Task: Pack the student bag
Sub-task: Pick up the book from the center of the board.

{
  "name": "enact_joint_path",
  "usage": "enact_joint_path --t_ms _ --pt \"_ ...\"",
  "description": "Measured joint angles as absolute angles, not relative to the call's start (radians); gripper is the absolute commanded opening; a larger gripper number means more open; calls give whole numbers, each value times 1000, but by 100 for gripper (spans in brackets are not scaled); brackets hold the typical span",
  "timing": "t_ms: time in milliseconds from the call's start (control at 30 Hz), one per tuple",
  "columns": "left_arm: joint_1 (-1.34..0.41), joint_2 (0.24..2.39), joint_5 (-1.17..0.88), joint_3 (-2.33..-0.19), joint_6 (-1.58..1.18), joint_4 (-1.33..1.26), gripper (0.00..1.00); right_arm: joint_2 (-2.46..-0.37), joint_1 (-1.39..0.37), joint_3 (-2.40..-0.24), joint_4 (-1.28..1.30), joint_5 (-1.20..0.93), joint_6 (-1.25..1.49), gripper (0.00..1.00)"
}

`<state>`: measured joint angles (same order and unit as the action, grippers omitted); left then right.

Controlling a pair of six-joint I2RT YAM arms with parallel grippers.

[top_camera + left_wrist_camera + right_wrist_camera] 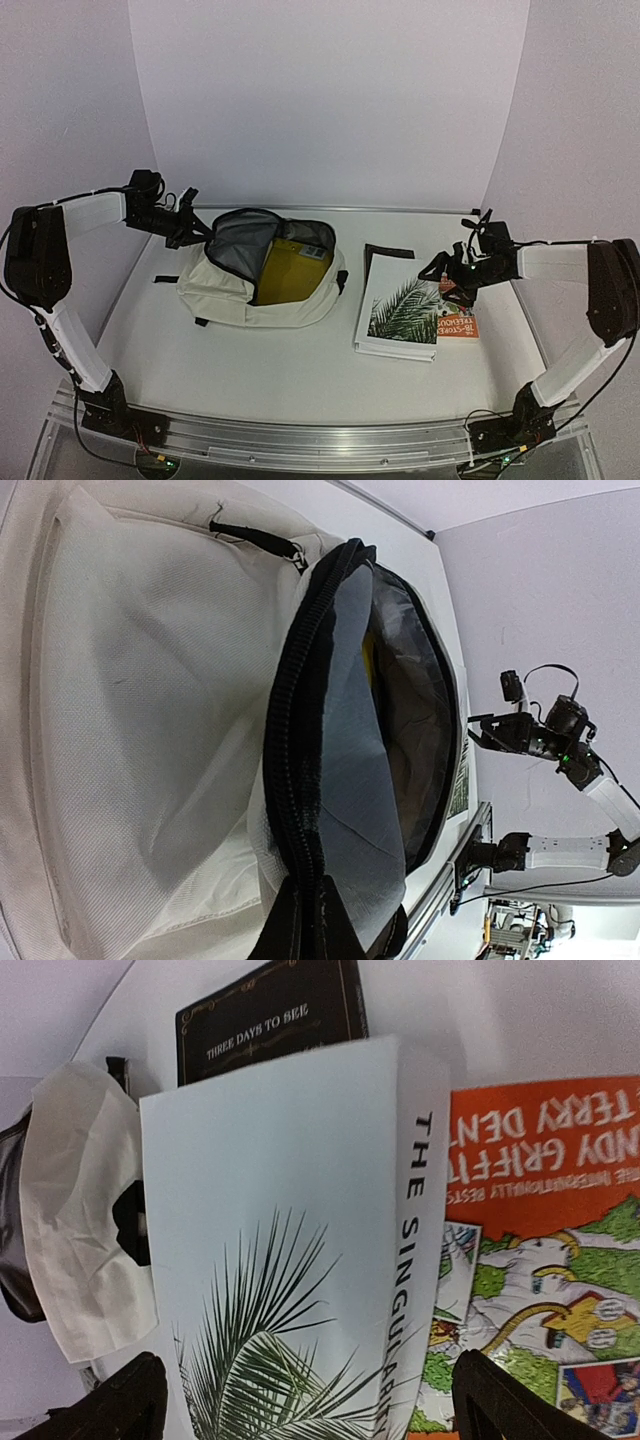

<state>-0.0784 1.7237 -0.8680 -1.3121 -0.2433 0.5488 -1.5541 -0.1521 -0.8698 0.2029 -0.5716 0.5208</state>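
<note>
Camera up top has the student bag (262,290) lying left of centre on the desk (300,370), its mouth propped wide by the left tool (190,228) with the forearm reaching in level, presumably so books can drop in. Left wrist cam: that tool's pinched shut on the black zipper rim (290,780). Right wrist cam: right tool (310,1400) is spread wide, gripping nothing, hovering over the white palm book (270,1240), probably the next one in.

The student bag (240,295) is cream woven cloth, matt, with a fine visible weave. Its lining (235,245) is grey cloth, smooth, with a faint sheen. Its zipper trim (295,730) is black, ribbed and matt. Beside the student bag, the white book (400,310) has a smooth paper cover, the orange book (458,322) is printed paper, and the black book (270,1010) is matt. The desk (300,365) is white, smooth and matt.
</note>
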Motion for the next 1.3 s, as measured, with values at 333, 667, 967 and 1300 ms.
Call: enact_joint_path --t_ms 333,667,967,1300 --pt "-78 1726 -813 -1312 -242 550 6 -1687 -113 -805 -42 -787 527 98" --pt "-78 1766 -704 -1312 -228 571 20 -1811 -102 -802 -288 -948 521 96" --pt "-79 1765 -626 -1315 -203 603 51 -1877 -115 -826 -361 -1028 501 87" --pt "-103 1561 -541 -1316 -264 620 64 -1920 -223 -872 -381 -985 541 84"
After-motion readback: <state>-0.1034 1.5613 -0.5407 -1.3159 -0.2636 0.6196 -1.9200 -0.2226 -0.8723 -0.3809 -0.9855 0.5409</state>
